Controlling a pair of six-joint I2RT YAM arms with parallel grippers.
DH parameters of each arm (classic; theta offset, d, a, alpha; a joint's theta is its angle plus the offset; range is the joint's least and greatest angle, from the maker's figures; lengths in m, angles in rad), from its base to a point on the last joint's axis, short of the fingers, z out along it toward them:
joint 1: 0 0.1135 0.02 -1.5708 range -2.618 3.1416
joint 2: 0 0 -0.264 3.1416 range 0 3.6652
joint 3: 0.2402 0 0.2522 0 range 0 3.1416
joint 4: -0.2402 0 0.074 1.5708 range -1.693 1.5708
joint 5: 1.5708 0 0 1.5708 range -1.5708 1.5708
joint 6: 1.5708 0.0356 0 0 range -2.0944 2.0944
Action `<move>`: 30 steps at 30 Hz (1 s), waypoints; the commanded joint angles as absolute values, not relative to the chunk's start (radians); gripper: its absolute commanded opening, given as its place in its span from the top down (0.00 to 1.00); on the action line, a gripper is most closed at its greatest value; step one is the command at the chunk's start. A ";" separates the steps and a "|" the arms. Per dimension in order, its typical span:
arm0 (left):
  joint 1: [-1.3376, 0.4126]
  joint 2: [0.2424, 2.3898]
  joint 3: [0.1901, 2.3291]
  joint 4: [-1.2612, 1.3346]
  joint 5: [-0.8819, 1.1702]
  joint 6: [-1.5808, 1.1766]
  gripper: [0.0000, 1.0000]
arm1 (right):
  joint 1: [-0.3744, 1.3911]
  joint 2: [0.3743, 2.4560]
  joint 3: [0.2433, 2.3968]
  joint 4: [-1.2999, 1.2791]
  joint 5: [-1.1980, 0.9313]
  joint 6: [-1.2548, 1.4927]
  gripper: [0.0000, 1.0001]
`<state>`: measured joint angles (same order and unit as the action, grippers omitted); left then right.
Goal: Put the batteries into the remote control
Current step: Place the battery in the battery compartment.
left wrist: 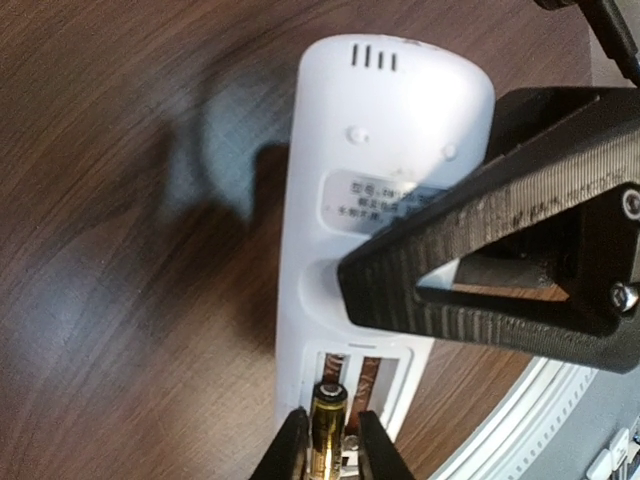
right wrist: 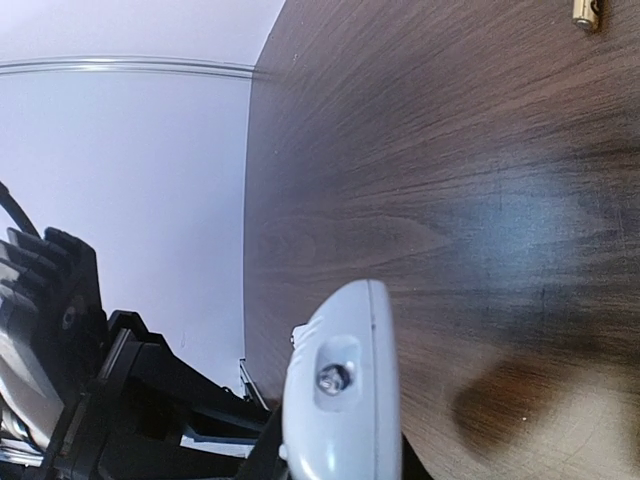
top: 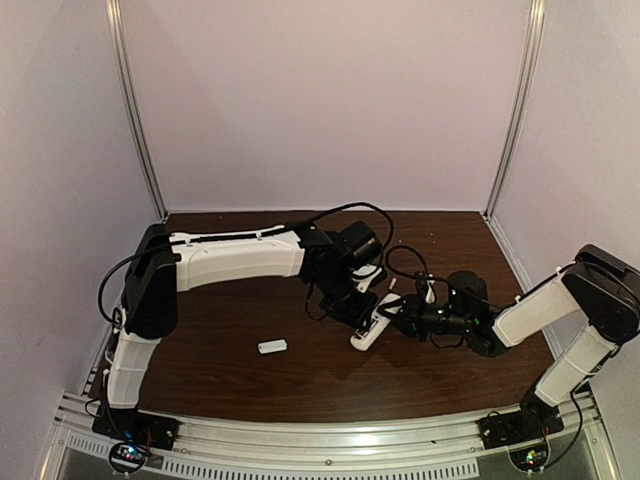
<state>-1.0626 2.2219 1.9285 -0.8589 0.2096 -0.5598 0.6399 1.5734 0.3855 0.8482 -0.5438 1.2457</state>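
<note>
Between left fingers, battery, at remote

High overview, wrist views near remote control

Top view comes in dim and soft, walls a pale lilac wash, the dark surface swallowing detail. Left wrist: bright light blows the remote control white, grey-blue shadows pooling to its left, battery blurred at the bottom edge. Right wrist: bluish sheen across the wood, remote's near end out of focus, one dark shadow blotch beside it.
</note>
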 commanded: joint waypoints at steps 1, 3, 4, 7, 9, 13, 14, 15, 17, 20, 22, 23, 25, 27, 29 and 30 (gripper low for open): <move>-1.062 2.264 1.951 -0.917 0.164 -0.579 0.80 | 0.649 1.572 0.383 0.956 -0.556 1.271 1.00; -1.063 2.267 1.954 -0.918 0.163 -0.581 0.78 | 0.649 1.576 0.383 0.969 -0.560 1.277 1.00; -1.062 2.268 1.956 -0.920 0.163 -0.581 0.78 | 0.649 1.580 0.382 0.975 -0.561 1.281 1.00; -1.063 2.269 1.960 -0.920 0.160 -0.582 0.78 | 0.649 1.588 0.378 0.993 -0.567 1.289 1.00; -1.063 2.270 1.961 -0.918 0.161 -0.584 0.78 | 0.648 1.598 0.376 1.010 -0.572 1.298 1.00; -1.062 2.268 1.968 -0.917 0.160 -0.588 0.80 | 0.649 1.618 0.371 1.050 -0.585 1.315 1.00; -1.062 2.267 1.970 -0.917 0.160 -0.589 0.82 | 0.649 1.625 0.370 1.060 -0.588 1.319 1.00; -1.063 2.266 1.972 -0.917 0.159 -0.590 0.83 | 0.649 1.629 0.368 1.072 -0.592 1.326 1.00; -1.062 2.266 1.974 -0.916 0.155 -0.595 0.85 | 0.649 1.635 0.365 1.088 -0.596 1.332 1.00; -1.062 2.267 1.973 -0.912 0.157 -0.595 0.87 | 0.649 1.635 0.364 1.100 -0.603 1.340 1.00; -1.061 2.267 1.973 -0.908 0.157 -0.596 0.89 | 0.651 1.633 0.365 1.101 -0.604 1.341 1.00; -1.061 2.268 1.972 -0.907 0.156 -0.596 0.90 | 0.650 1.631 0.365 1.100 -0.604 1.341 1.00; -1.061 2.269 1.973 -0.905 0.154 -0.600 0.91 | 0.651 1.631 0.366 1.107 -0.606 1.347 1.00; -1.061 2.270 1.973 -0.902 0.151 -0.602 0.91 | 0.653 1.632 0.368 1.113 -0.607 1.352 1.00; -1.061 2.270 1.974 -0.900 0.145 -0.606 0.91 | 0.656 1.631 0.369 1.117 -0.608 1.355 1.00; -1.061 2.270 1.974 -0.899 0.140 -0.608 0.91 | 0.658 1.631 0.370 1.117 -0.608 1.357 1.00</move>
